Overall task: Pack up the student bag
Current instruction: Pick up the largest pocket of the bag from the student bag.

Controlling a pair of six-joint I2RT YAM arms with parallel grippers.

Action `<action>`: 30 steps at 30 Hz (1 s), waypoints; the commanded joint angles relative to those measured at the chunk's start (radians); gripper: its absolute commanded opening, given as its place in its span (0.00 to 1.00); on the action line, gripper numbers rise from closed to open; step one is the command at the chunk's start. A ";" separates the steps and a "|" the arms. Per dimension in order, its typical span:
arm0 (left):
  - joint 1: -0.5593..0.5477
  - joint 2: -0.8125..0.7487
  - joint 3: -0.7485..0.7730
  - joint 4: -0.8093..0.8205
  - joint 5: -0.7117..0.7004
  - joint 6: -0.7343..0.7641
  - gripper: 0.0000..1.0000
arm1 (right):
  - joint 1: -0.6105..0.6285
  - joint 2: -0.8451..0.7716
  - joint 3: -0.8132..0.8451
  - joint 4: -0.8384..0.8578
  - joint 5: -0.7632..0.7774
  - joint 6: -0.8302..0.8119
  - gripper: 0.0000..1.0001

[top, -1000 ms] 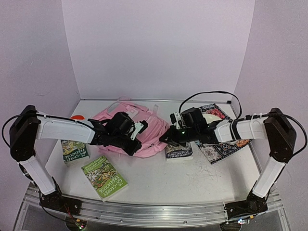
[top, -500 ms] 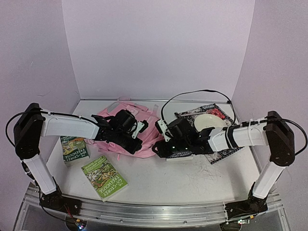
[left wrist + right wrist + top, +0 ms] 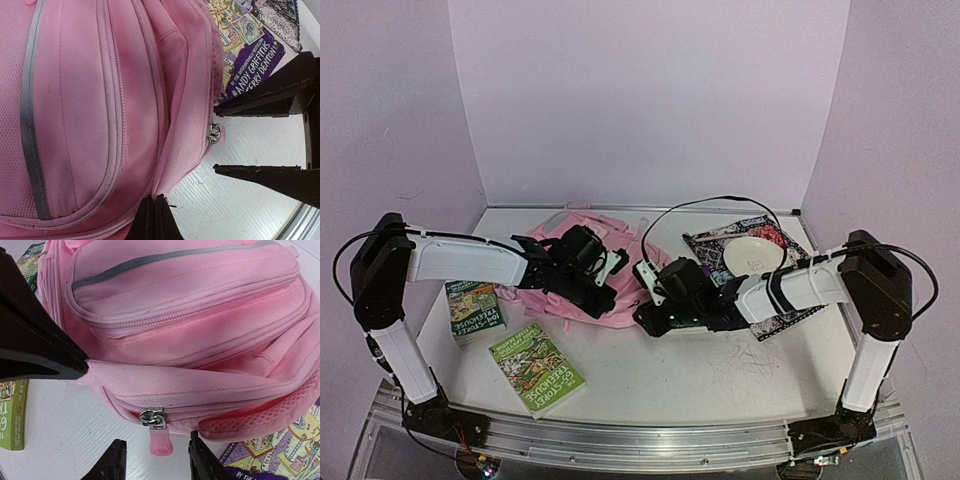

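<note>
Two black fingers of the left gripper [image 3: 152,220] are pressed together on a fold of the large soft pink fabric student bag [image 3: 190,305], pinching it near the zip. The right gripper [image 3: 156,445] stands with its jaws apart, one finger on each side of the small pink pull tab [image 3: 161,444] that hangs from the silver metal zip slider [image 3: 152,418]. Neither finger clearly touches the tab. The bag lies flat on the white table [image 3: 720,370] between the two arms, towards the back left. A purple paperback book [image 3: 250,65] lies just beside the bag, its corner hidden by the bag's edge.
</note>
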 commanded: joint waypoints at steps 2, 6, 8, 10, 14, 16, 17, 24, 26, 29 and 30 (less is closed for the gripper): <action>0.003 -0.002 0.051 0.009 0.023 -0.014 0.00 | -0.002 0.022 -0.023 0.110 -0.052 0.038 0.44; 0.003 -0.002 0.053 0.005 0.029 -0.015 0.00 | -0.017 0.029 -0.051 0.170 -0.105 0.058 0.43; 0.004 -0.005 0.053 0.003 0.030 -0.015 0.00 | -0.037 0.033 -0.069 0.213 -0.174 0.075 0.42; 0.003 -0.005 0.053 0.001 0.029 -0.015 0.00 | -0.059 0.041 -0.082 0.259 -0.238 0.094 0.41; 0.003 -0.005 0.055 -0.001 0.034 -0.016 0.00 | -0.097 0.071 -0.108 0.340 -0.359 0.143 0.39; 0.003 -0.005 0.058 -0.001 0.036 -0.019 0.00 | -0.112 0.086 -0.122 0.383 -0.388 0.166 0.39; 0.003 -0.006 0.058 -0.001 0.036 -0.020 0.00 | -0.116 0.091 -0.128 0.404 -0.402 0.177 0.39; 0.003 -0.010 0.056 -0.004 0.039 -0.026 0.00 | -0.157 0.117 -0.177 0.532 -0.458 0.256 0.38; 0.003 -0.011 0.056 -0.004 0.039 -0.027 0.00 | -0.163 0.115 -0.180 0.553 -0.485 0.261 0.37; 0.003 -0.011 0.055 -0.004 0.039 -0.027 0.00 | -0.163 0.112 -0.161 0.560 -0.544 0.258 0.34; 0.003 -0.010 0.054 -0.004 0.039 -0.027 0.00 | -0.162 0.114 -0.151 0.561 -0.560 0.257 0.33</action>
